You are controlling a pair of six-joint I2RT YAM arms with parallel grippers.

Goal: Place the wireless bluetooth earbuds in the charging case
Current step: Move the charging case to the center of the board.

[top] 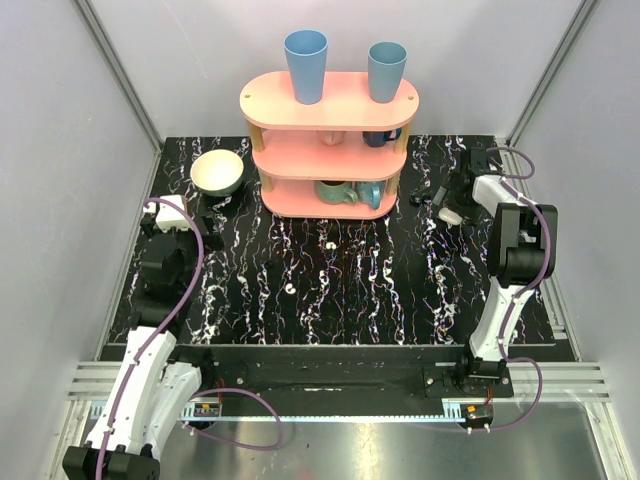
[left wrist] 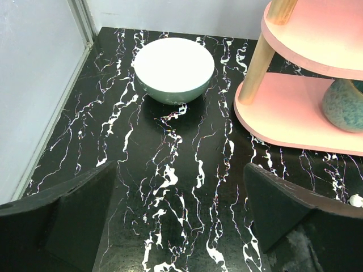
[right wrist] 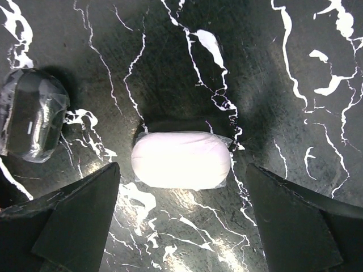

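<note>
The charging case point(right wrist: 180, 159), a smooth white pill-shaped oblong in clear film, lies flat on the black marble table. It sits between the tips of my right gripper point(right wrist: 181, 187), whose jaws stand wide apart with a gap on each side, touching nothing. It also shows in the top view point(top: 452, 215) at the back right, by the right gripper point(top: 445, 200). My left gripper point(left wrist: 180, 170) is open and empty over bare table at the back left point(top: 178, 222). A tiny white bit point(left wrist: 356, 199) at the right edge may be an earbud. Another small white curl point(top: 290, 288) lies mid-table.
A cream bowl point(left wrist: 173, 68) stands ahead of the left gripper. A pink three-tier shelf point(top: 330, 150) with blue cups and mugs stands at the back centre. A dark oblong in clear film point(right wrist: 31, 113) lies left of the case.
</note>
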